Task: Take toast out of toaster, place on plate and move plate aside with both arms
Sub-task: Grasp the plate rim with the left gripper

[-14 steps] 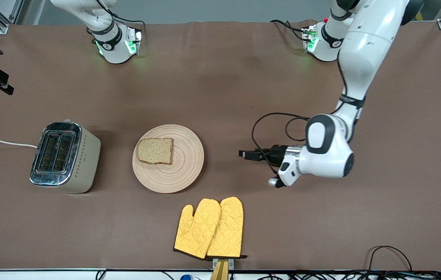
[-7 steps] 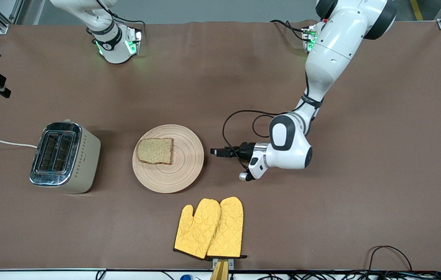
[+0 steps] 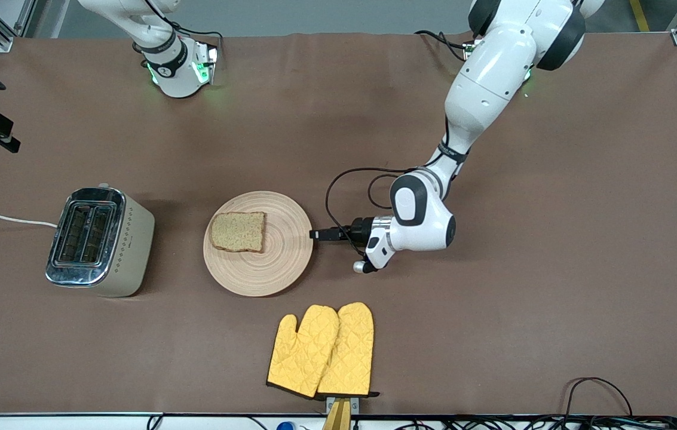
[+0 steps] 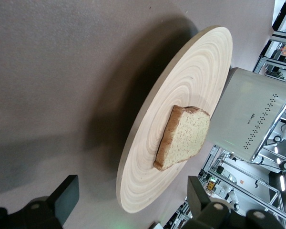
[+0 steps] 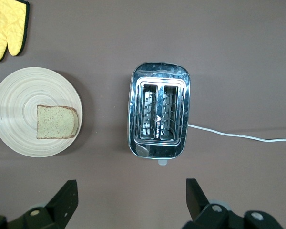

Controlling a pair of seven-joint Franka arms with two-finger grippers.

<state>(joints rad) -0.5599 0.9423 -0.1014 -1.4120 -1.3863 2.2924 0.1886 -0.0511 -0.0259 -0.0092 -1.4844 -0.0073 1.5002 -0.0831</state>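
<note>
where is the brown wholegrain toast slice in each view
Front view: the brown wholegrain toast slice lies on the round light wooden plate.
Left wrist view: on the plate, mid-picture.
Right wrist view: on the plate.
Shared landmark: the silver two-slot toaster, beside the plate.

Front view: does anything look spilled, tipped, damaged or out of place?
Nothing stands out. The toast lies flat on the plate, the toaster is upright, and the oven mitts lie flat. The open left gripper is level with the plate's rim.
</note>
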